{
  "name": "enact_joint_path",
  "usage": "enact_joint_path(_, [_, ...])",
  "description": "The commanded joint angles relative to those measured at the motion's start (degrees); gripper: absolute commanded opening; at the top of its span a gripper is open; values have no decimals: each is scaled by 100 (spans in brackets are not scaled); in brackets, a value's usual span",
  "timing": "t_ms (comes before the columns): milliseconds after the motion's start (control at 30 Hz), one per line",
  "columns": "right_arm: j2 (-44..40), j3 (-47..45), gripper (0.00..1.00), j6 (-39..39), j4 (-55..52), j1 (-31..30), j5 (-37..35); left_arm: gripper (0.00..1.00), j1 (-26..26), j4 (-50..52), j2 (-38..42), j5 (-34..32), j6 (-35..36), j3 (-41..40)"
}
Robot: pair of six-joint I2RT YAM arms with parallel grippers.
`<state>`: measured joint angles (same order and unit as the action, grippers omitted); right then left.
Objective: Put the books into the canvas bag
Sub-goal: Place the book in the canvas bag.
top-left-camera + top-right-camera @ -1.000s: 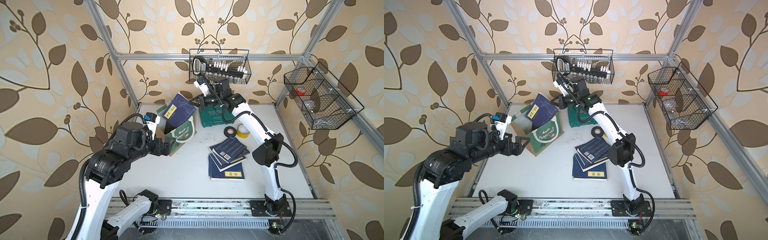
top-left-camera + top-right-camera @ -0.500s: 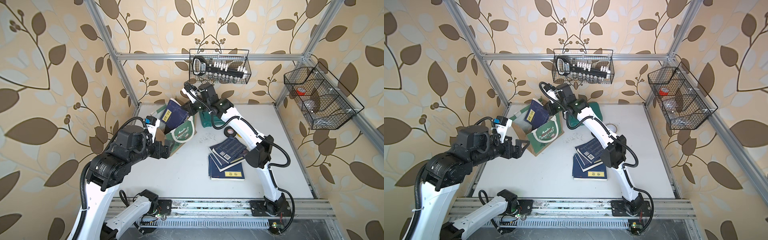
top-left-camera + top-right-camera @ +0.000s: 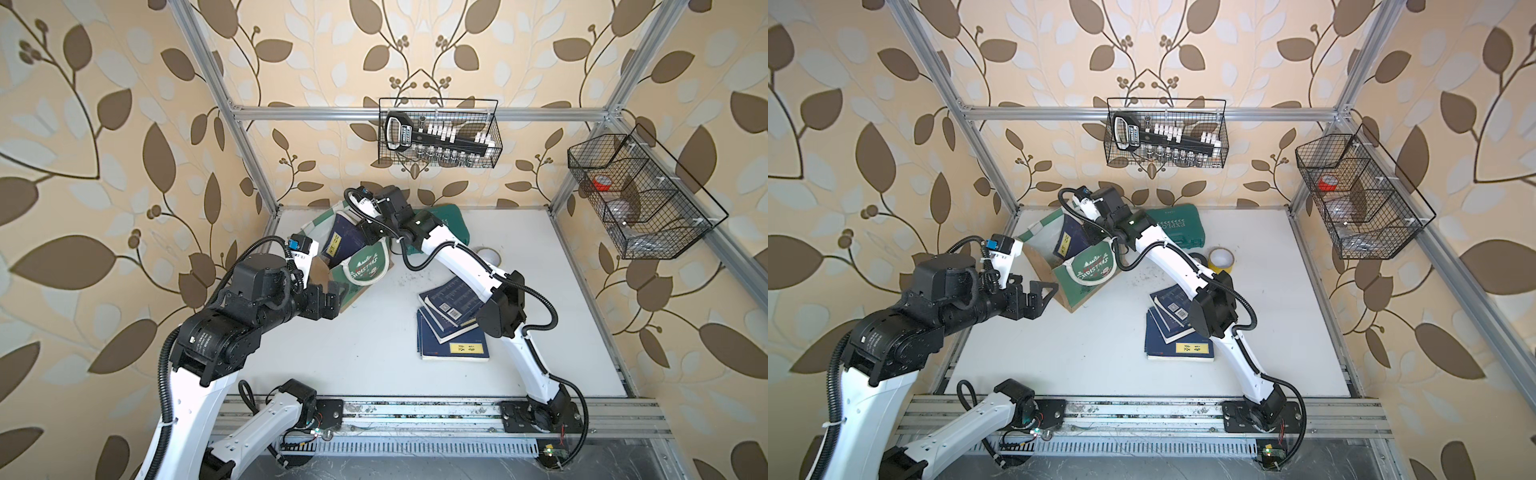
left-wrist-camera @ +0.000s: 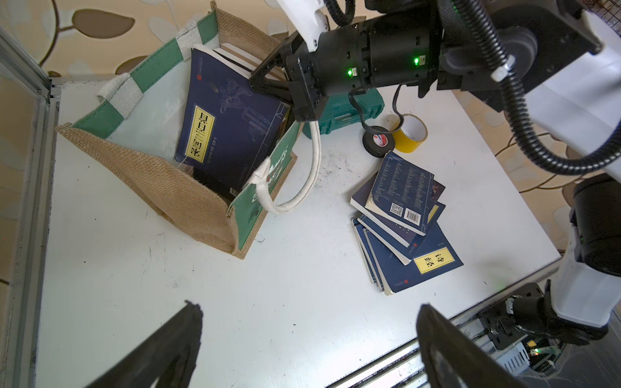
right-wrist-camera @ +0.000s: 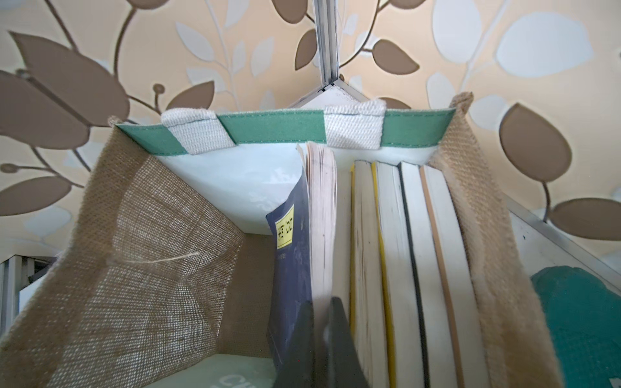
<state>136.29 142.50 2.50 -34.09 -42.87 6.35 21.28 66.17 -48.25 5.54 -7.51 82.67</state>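
- The right gripper (image 4: 268,82) is clamped on the upper edge of a navy book (image 4: 232,134). In the right wrist view its fingers (image 5: 341,339) sit on the page edge, and the front cover bows a little away from the page block.
- Below the gripper, the book's lower part is already inside the canvas bag (image 4: 174,191). It leans, with its yellow-label cover facing the bag's empty half.
- Just beside the held book, on its back-cover side, several books (image 5: 403,268) stand packed against the burlap end wall.
- The best move looks like swinging the held book upright against them. Then lower it until its bottom edge rests on the bag floor, and only then let go.
- Letting go while it leans would probably let it flop flat into the empty half and use up room the rest will need.
- A white rope handle (image 4: 312,161) hangs directly under the gripper body, over the bag's printed panel. Pulling out straight up should keep a finger from hooking it and dragging the bag.
- Farther out, the left gripper (image 4: 309,306) hovers empty with its jaws spread wide. It is near the bag's closest corner but apart from it, and could steady that wall if the bag shifts.
- Beside the bag, toward the front of the table, the stack of navy books (image 4: 403,228) lies on the table (image 4: 134,285), not yet packed.
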Motion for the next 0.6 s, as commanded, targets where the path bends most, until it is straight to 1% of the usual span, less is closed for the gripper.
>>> enact_joint_path(0, [186,199,0,-95,414,-27,-204,99,-31,-78,46,-24,144,-19])
enact_joint_path(67, [230,193,0,-47,485,-28,-198,99,-27,-71,52,-14,153,-37])
enact_joint_path(167, [275,198,6,-13,547,-27,-211,99,-19,-71,56,-11,151,-46])
enact_joint_path(267, [284,201,13,2,594,-24,-221,99,-18,-80,61,-1,150,-50])
enact_joint_path(433, [191,235,29,29,685,-2,-126,99,-18,-103,33,29,145,-60])
enact_joint_path(567, [4,211,38,113,737,84,46,99,-18,-113,28,58,136,-55])
